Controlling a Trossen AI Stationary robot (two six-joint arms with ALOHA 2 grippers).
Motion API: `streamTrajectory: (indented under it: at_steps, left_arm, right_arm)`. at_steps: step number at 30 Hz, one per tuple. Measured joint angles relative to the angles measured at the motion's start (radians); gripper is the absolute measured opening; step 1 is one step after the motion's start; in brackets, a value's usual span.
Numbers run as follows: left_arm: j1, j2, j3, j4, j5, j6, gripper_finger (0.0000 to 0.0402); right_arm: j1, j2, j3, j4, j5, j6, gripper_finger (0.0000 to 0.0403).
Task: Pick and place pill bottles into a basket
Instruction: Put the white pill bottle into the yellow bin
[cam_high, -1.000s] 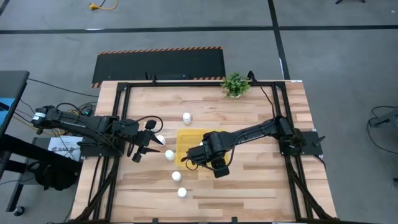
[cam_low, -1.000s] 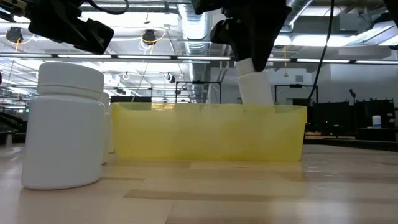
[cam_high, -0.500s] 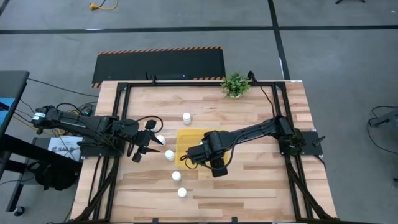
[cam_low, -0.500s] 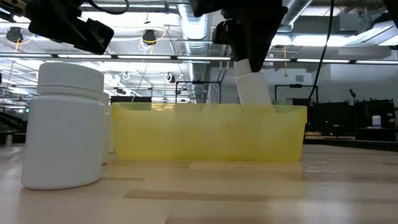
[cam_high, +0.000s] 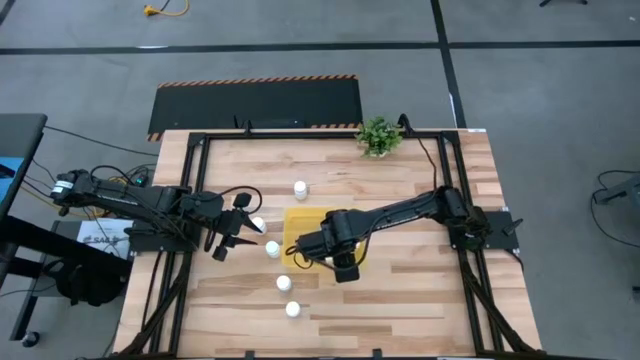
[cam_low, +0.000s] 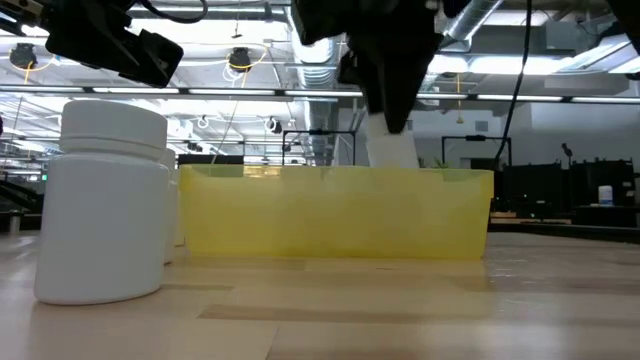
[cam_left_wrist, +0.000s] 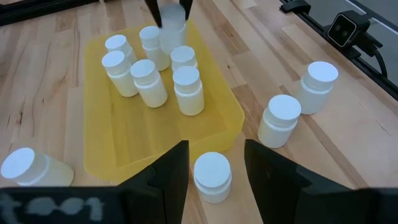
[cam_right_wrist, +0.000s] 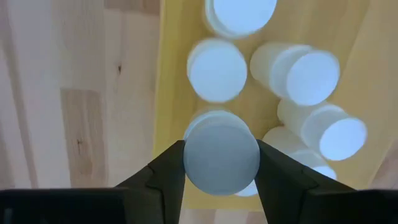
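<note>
Wooden planks made up the tabletop (cam_high: 400, 190), and at its left edge the left gripper (cam_high: 224, 246) waited partly open and empty, near a loose small white cylindrical pill bottle (cam_high: 258, 226) and pointed toward the tray. Three more loose white bottles stood just left of and below the tray: one beside its left wall (cam_high: 272, 248), one nearer the front (cam_high: 284, 284), one nearest the front edge (cam_high: 292, 309); a fifth stood behind the tray (cam_high: 300, 187). Right of these lay the shallow bright-yellow plastic basket (cam_high: 298, 218), holding several upright bottles (cam_left_wrist: 144, 80) bunched toward one end. Over it hung the right gripper (cam_right_wrist: 221, 163), grasping one white bottle (cam_right_wrist: 221, 155) by its body, cap upward. Compared with a second earlier, that gripper had slid leftward over the basket and come lower: in the low view the held bottle (cam_low: 392, 150) now dipped behind the yellow wall, where before it hung mostly above the rim. Its fingers had also drawn slightly tighter. By my reading the carry was nearly over and release was the next step; the crowded bottles beneath could be knocked if it descended onto them
</note>
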Motion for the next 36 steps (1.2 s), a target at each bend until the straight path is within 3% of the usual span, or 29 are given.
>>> streamTrajectory:
  at_steps: [10, 15, 36]
  left_arm:
    - [0.0, 0.0, 0.0, 0.0, 0.0, 0.0, 0.0144]
    - [0.0, 0.0, 0.0, 0.0, 0.0, 0.0, 0.0144]
    - [0.0, 0.0, 0.0, 0.0, 0.0, -0.001, 0.0144]
  right_arm:
    - [-0.021, -0.001, -0.079, 0.049, -0.015, -0.002, 0.0173]
    - [-0.018, -0.001, -0.136, 0.072, -0.038, -0.012, 0.0164]
    - [-0.012, -0.001, -0.14, 0.142, -0.068, -0.056, 0.02]
